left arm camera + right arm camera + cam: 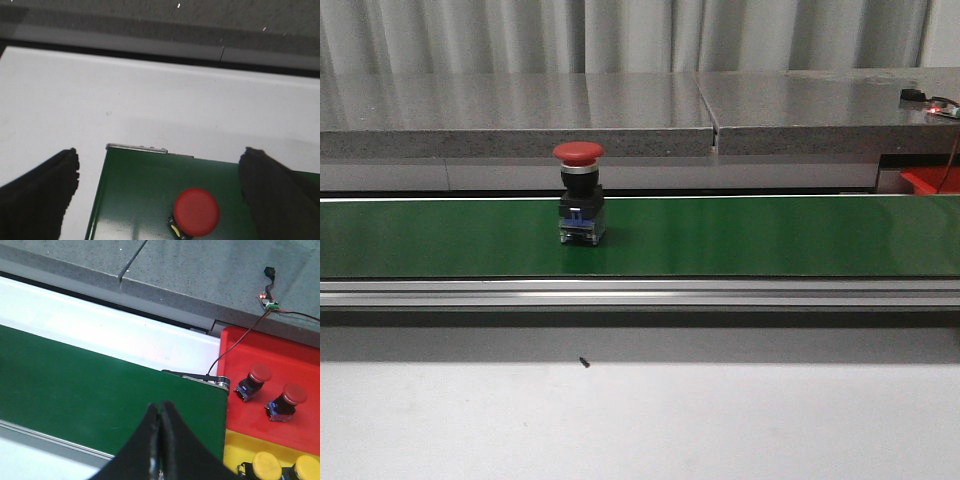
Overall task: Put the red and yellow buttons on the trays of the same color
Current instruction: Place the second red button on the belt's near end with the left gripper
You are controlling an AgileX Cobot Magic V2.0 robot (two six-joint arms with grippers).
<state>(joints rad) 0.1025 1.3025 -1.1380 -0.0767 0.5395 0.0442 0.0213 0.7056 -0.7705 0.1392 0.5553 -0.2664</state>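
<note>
- Stood upright on belt (pixel 740 235): red button (pixel 579 193), unpicked.
- Hung over it, left gripper (pixel 165 192) spread wide.
- Right gripper (pixel 161 412) pinched closed, holding nothing.
- Needed next, probably: descent, squeeze, carry to red tray (pixel 260 352).

I log one red button (pixel 580 193), mushroom cap on a black body, upright on the green belt. On the red tray (pixel 300 360) I count two red buttons, one (pixel 253 380) beside the other (pixel 286 400), both upright. On the yellow tray (pixel 233 445) I see two yellow buttons (pixel 266 465) (pixel 306 468), partly cropped.
</note>
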